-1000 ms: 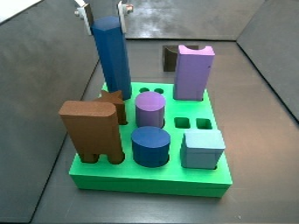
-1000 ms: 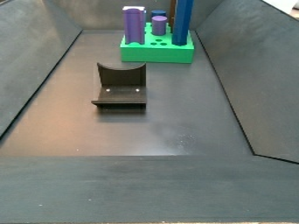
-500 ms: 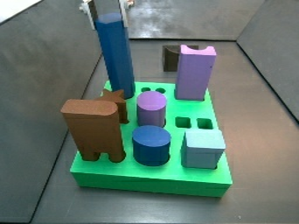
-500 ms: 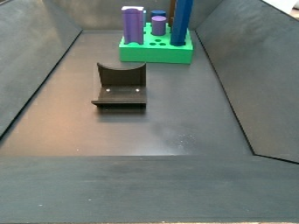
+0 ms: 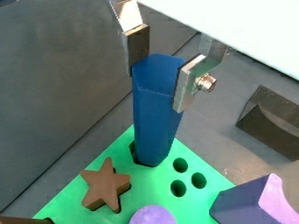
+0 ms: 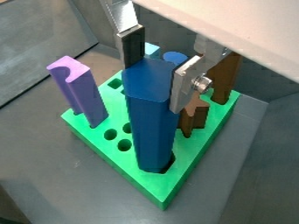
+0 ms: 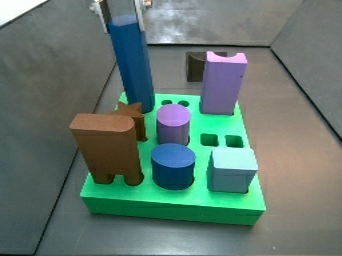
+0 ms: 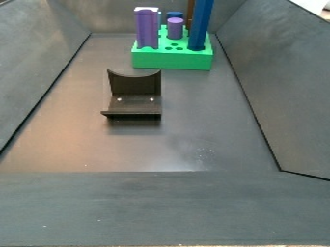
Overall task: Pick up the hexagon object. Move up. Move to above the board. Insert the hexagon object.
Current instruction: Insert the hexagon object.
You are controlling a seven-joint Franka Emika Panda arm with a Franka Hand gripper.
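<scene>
Dark grey walls and a dark floor (image 8: 180,145) enclose the workspace, and at its far end the gripper (image 5: 162,63) stands over the bright green slab board (image 6: 140,171), its flat silver fingers (image 6: 184,83) pinching the top of the tall medium-blue hexagon prism (image 6: 149,114). That hexagon object hangs straight down from the gripper, long axis upright, and in both wrist views its foot sits already in a hole at the board's corner, so the coming move looks to be a plain push downward along that axis. Whether it is fully seated I cannot tell.

Just beside the prism lies a brown star piece (image 5: 104,185), with small round holes (image 5: 184,175) open near it. A lavender notched block (image 7: 222,80), a purple cylinder (image 7: 171,126), a dark-blue cylinder (image 7: 173,166), a light-blue cube (image 7: 231,170) and a brown arched block (image 7: 106,148) stand around, none under the prism. Well apart on the floor sits the dark fixture (image 8: 131,94).
</scene>
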